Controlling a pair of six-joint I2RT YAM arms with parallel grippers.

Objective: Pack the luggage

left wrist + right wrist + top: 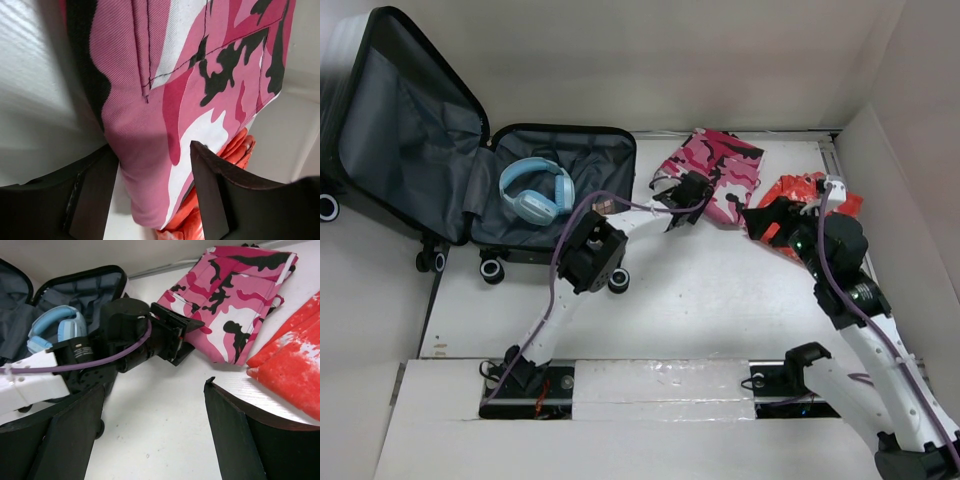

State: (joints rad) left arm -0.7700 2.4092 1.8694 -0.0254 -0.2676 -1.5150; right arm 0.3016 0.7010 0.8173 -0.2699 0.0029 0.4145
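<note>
Luggage [410, 130] lies open left of the left gripper [154, 186], whose jaws flank pink camouflage cloth [150, 75], possibly pinching it; right gripper [154, 385] spread wide.

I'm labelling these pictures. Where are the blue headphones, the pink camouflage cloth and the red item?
Light-blue over-ear headphones [533, 205]: top view, ear cup.
Pink camouflage fabric garment [725, 165]: top view, its middle.
Red white-flecked cloth [295, 375]: right wrist view, its middle.

One luggage [410, 130], one headphones [535, 190], perhaps two garments [720, 170] [805, 195].
</note>
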